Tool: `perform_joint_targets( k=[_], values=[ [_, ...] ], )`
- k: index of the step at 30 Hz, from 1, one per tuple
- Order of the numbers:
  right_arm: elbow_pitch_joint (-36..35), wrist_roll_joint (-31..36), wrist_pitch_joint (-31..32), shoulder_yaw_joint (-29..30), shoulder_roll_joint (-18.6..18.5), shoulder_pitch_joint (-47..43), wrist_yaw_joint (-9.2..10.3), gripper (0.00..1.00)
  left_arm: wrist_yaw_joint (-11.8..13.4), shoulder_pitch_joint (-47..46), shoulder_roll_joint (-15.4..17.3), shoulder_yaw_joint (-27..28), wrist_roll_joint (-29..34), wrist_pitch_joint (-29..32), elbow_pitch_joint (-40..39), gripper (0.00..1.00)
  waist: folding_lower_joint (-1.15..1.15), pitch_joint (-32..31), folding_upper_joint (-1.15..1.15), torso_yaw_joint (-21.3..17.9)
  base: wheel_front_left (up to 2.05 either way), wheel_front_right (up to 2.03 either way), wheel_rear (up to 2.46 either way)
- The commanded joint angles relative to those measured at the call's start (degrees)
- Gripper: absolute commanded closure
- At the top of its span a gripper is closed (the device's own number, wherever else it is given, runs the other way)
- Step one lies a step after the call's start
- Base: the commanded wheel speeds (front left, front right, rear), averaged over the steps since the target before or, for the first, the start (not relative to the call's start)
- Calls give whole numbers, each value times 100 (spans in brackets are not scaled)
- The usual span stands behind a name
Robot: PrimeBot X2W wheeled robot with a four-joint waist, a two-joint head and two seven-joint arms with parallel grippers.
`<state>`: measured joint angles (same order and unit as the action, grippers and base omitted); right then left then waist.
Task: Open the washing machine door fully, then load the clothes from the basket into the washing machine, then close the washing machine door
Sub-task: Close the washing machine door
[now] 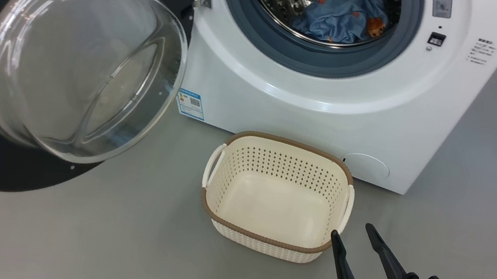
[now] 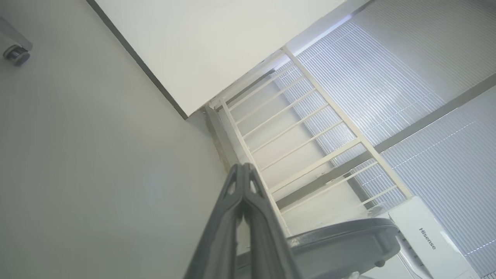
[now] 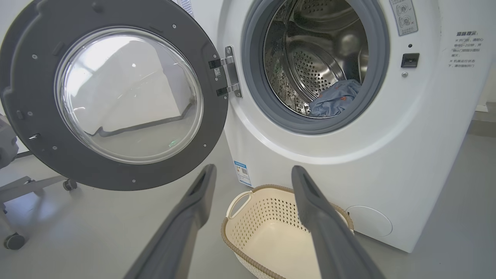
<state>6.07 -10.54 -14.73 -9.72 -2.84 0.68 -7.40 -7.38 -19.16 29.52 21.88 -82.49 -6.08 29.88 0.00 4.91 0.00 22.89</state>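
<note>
The door [image 1: 80,57] hangs wide open to the left of the washer [image 1: 331,107]. It's hinged on the washer's left side, glass bowl bulging toward the head cam w/ the dark grey inner face around it. Clothes [image 1: 344,14] are in the drum, a light-blue bundle w/ orange prints lying at the bottom, inside the grey rubber ring [image 1: 309,55]. Basket [image 1: 285,140] sits on the floor [image 1: 69,241] right in front of the washer, below the drum opening & just left of the round white flap [image 1: 366,168]. Its cream bottom shows bare. Blue label [image 1: 191,103] is at the washer's lower left corner, btw door & basket.

Right gripper [image 1: 351,230] is at the lower right of the head view, fingers spread wide, holding nothing. Its tips are just beside the basket's near right corner, can't tell if one touches the rim. In the right wrist view its fingers point at the washer front w/ the basket low btw them.

Left gripper [image 2: 243,167] is fully closed, fingers pressed together w/ nothing btw them. It points at a white railing [image 2: 310,135] & window blinds [image 2: 387,77].
</note>
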Motion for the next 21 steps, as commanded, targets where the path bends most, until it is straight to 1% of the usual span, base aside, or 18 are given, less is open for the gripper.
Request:
perform_joint_targets(
  k=[1,5,12,16,21],
  values=[
    [-132,81,-27,-158,-4,210,-9,0,-11,-284,462,241,-109,81,-28,100,0,73,0,-102,0,0,0],
    [-137,111,-27,-156,-4,236,-9,0,-11,-643,682,447,-687,552,507,100,0,156,0,-218,0,0,0],
    [-147,184,-27,-197,-4,316,-9,0,-11,-1164,979,767,-1299,1294,1574,100,0,296,0,-412,0,0,0],
    [-150,226,-27,-196,-4,343,-9,0,-11,-1347,1168,778,-1345,1636,1829,100,0,357,0,-519,0,0,0],
    [-160,268,-27,-190,-4,349,-9,0,-11,-1440,1239,773,-1378,1973,1914,100,0,403,0,-596,0,0,0]
  ],
)
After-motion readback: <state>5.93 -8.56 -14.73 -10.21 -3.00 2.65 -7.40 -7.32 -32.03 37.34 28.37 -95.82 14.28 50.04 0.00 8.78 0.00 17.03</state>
